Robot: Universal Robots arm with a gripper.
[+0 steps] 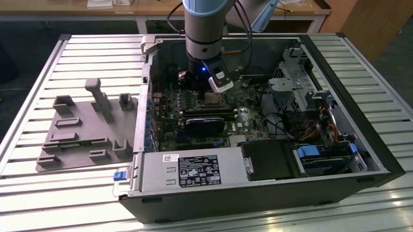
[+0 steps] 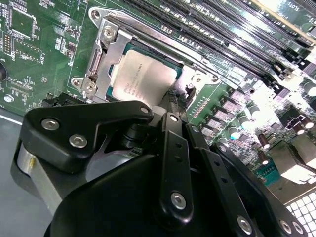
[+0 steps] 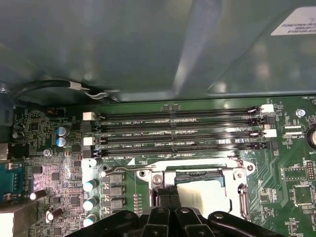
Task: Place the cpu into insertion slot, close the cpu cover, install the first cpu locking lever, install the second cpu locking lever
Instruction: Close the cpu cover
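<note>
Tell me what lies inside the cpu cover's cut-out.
The cpu lies in the cut-out of the cpu cover, its silvery top showing in the second wrist view. The gripper hides one corner of the cpu, and whatever lies beneath the cpu is covered.

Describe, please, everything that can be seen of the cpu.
The cpu is a small flat square chip with a dull silvery-grey metal top carrying faint print. It lies level in the insertion slot, and the silvery cpu cover frames it, its top showing through the cut-out. The black gripper hides one corner; whether it touches the chip I cannot tell.
</note>
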